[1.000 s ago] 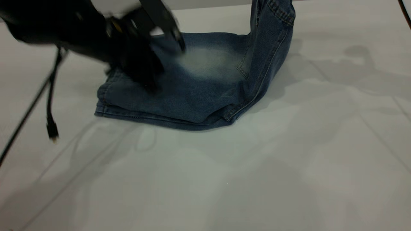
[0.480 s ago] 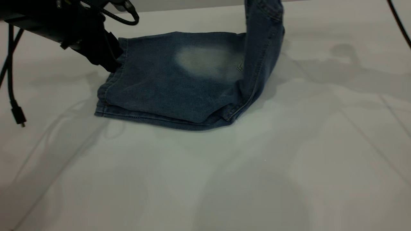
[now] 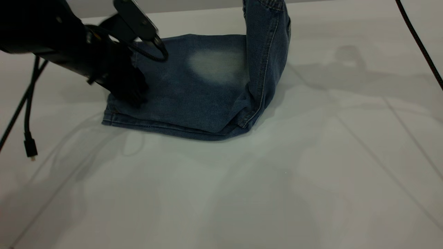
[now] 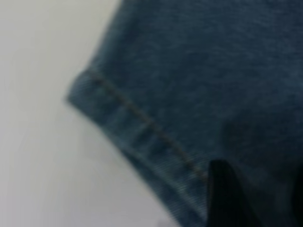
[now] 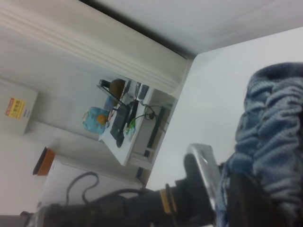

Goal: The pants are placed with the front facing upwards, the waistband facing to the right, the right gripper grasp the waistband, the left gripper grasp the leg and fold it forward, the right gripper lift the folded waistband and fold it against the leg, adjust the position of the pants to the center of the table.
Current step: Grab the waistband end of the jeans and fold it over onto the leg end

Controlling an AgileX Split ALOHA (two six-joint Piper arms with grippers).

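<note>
The blue denim pants [image 3: 193,93] lie folded lengthwise on the white table [image 3: 311,180], hem end to the left, with a pale faded patch on top. Their right part [image 3: 266,52] is lifted upright and rises out of the top of the exterior view. In the right wrist view the right gripper [image 5: 225,184] is shut on the ruffled waistband [image 5: 274,123], holding it in the air. The left gripper [image 3: 126,91] is down on the leg near the hem [image 4: 142,127]. Its dark fingers [image 4: 227,194] stand apart, with denim showing between them.
A loose black cable with a plug [image 3: 30,148] dangles at the left below the left arm. Another black cable [image 3: 418,41] crosses the top right corner. The table stretches wide to the front and right of the pants.
The lifted waistband side has swung leftward over the leg. The left gripper drew back to the left of the pants, then came down again on the hem end.
</note>
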